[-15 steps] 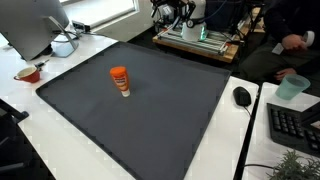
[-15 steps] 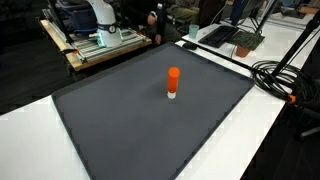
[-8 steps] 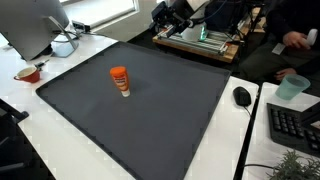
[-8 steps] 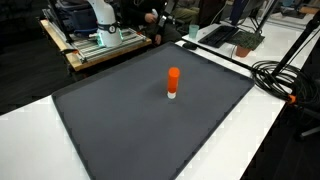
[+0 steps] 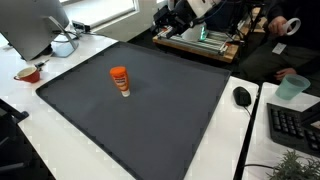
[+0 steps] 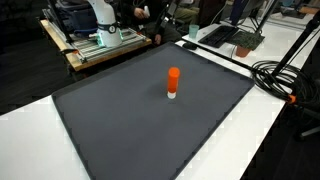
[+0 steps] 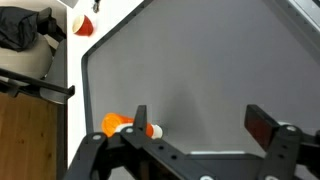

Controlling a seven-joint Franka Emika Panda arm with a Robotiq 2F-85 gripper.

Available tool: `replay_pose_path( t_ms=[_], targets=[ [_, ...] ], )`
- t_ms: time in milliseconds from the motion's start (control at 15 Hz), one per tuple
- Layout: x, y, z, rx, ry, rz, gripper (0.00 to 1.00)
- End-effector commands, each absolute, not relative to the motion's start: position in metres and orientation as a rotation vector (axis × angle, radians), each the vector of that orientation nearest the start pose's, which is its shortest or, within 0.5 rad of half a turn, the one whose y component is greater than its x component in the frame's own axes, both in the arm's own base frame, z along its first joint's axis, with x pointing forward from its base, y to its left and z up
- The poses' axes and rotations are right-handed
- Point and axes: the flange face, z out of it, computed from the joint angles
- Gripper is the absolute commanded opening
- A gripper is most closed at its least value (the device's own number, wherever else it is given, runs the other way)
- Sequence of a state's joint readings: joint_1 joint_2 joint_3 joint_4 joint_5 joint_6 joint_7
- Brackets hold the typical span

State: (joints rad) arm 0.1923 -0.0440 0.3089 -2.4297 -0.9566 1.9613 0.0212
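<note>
An orange bottle with a white base stands upright on the dark grey mat in both exterior views [image 5: 120,80] [image 6: 173,83]. In the wrist view it shows at the lower left [image 7: 118,124], partly behind the left finger. My gripper [image 7: 200,122] is open and empty, well above the mat [image 7: 200,60]. In an exterior view the gripper [image 5: 163,17] is at the back edge of the table, far from the bottle. In the other it [image 6: 146,14] is small and dark at the top.
A white table [image 5: 40,130] surrounds the mat. A red cup [image 5: 27,74] and a monitor [image 5: 35,25] stand at one corner. A mouse [image 5: 242,97], a keyboard [image 5: 295,125] and a teal cup [image 5: 292,88] lie at the other side. Cables [image 6: 280,75] run along an edge.
My gripper has shifted slightly at the back of the table. A person's hand at the far side has moved. The bottle has not moved.
</note>
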Motion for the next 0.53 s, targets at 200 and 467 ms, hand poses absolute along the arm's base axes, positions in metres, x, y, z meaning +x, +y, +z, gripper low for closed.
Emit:
replay_pose_path(
  t_ms=[200,467],
  targets=[
    [0.415,0.191,0.260,1.663,1.374,-0.401,1.00],
    [0.418,0.206,0.222,1.473,1.477,-0.502,1.00]
  ],
)
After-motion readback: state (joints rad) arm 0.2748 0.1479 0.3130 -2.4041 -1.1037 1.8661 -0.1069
